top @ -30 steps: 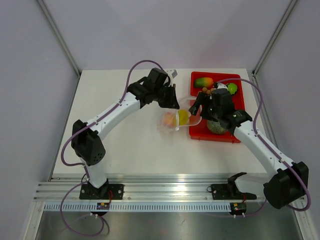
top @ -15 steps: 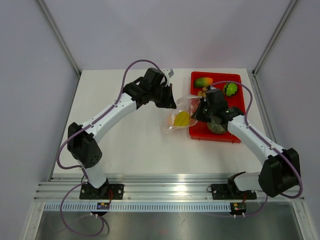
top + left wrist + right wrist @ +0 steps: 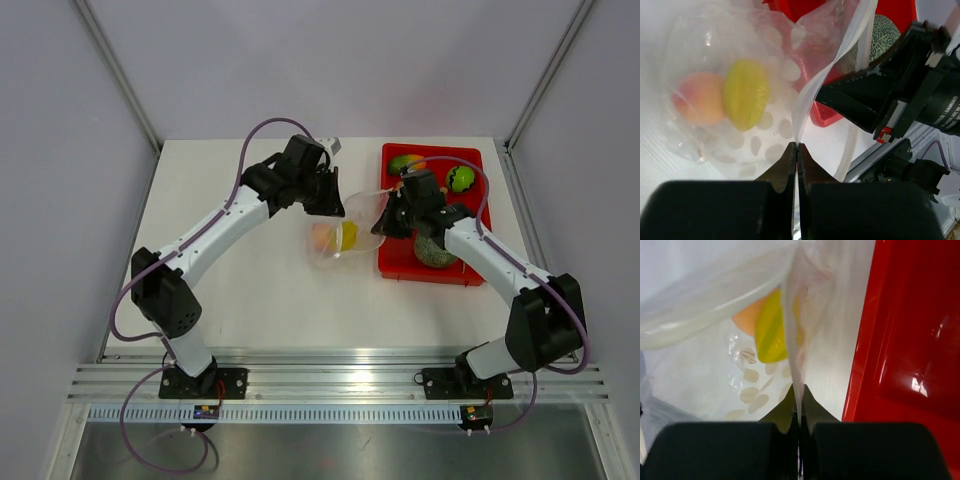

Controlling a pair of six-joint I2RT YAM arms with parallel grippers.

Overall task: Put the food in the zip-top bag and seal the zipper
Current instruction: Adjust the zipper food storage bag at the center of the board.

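The clear zip-top bag (image 3: 352, 212) hangs between my two grippers, just left of the red tray (image 3: 470, 155). Inside it lie a yellow piece (image 3: 745, 93) and an orange-peach fruit (image 3: 697, 97). My left gripper (image 3: 797, 145) is shut on one edge of the bag's mouth. My right gripper (image 3: 799, 390) is shut on the opposite edge, beside the tray's left wall (image 3: 865, 340). The whitish zipper (image 3: 715, 315) curves along the open mouth. On the tray rest the netted melon (image 3: 437, 251), the red-green mango (image 3: 405, 163) and the small watermelon (image 3: 461, 179).
The red tray stands at the back right of the white table (image 3: 240, 290). Both arms meet over the middle of the table's far half. A metal rail (image 3: 330, 385) runs along the near edge. Grey walls close in the sides and back.
My right gripper has shut on the bag's edge after standing open by the tray. Both grippers and the bag have shifted a little to the left.
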